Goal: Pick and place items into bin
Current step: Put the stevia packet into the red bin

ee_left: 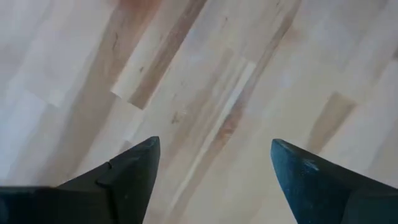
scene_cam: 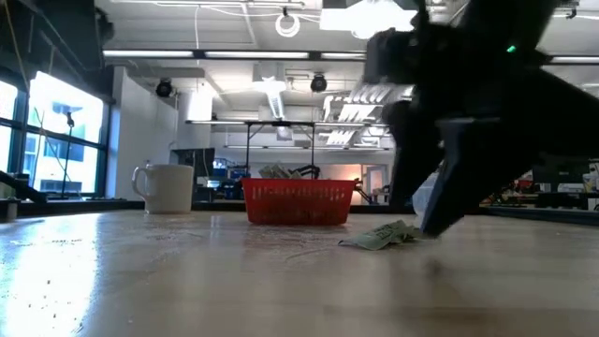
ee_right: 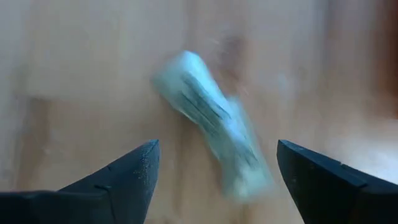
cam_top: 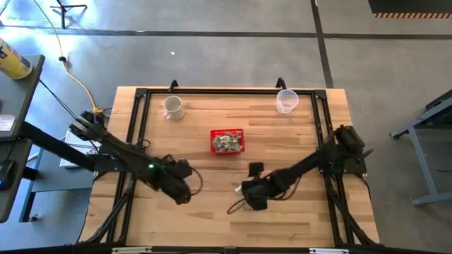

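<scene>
The red bin [cam_top: 227,142] is sitting at the centre of the tabletop [cam_top: 296,219], holding a heap of pale green-and-white items [cam_top: 227,143]; in the low view the heap is poking above its mesh rim. One more item [ee_right: 214,134] is lying loose on the wood at about 5 o'clock from the bin, near it but apart. The right gripper [ee_right: 214,180] is hovering directly over that item with its fingers spread wide, one on each side, not touching it. The left gripper [ee_left: 211,180] is hanging at about 8 o'clock from the bin, well apart from it, fingers also spread wide, with only bare wood between them. A white mug [cam_top: 173,106] is standing at 10 o'clock from the bin; a clear cup [cam_top: 286,101] is standing at 2 o'clock, both near the tabletop's far edge.
</scene>
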